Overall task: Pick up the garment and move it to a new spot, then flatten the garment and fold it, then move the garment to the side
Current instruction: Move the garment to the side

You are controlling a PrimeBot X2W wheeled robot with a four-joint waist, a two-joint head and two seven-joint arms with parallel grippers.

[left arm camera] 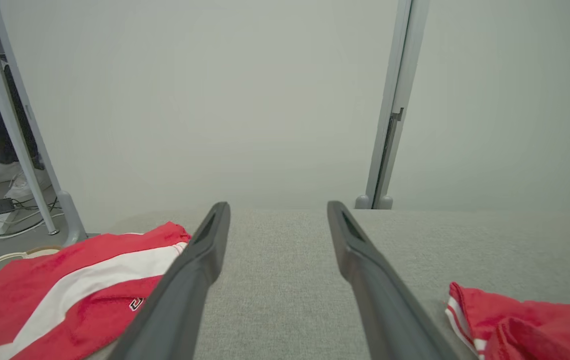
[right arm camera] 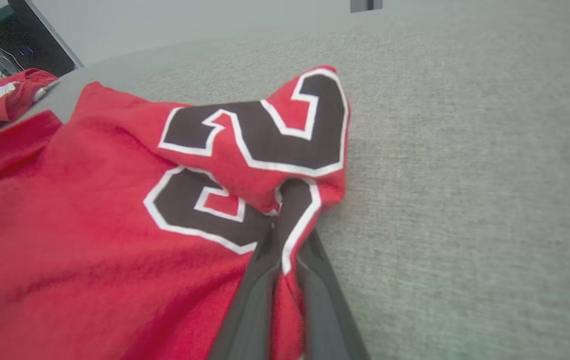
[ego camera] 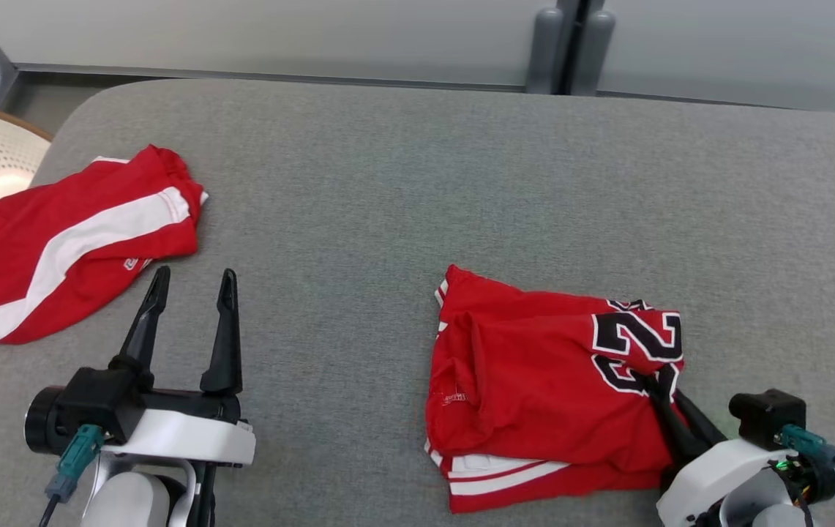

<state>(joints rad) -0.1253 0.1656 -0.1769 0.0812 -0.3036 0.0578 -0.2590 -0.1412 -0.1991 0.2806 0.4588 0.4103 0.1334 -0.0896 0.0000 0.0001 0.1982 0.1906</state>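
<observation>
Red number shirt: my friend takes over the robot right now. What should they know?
Right gripper: shut on the numbered jersey at its near right corner, by the digits.
Left gripper: open, empty, over the table.
Jersey: rumpled in layers at the table's right front. Second red garment: far left.
Done: grip taken. Left, it seems: move, flatten, fold, set aside.

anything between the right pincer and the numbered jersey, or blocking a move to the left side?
Nothing between them: the right pincer is shut on a fold of the jersey at its number. Leftward, the open left pincer hovers over the table, and a striped red garment lies at the far left edge.
</observation>
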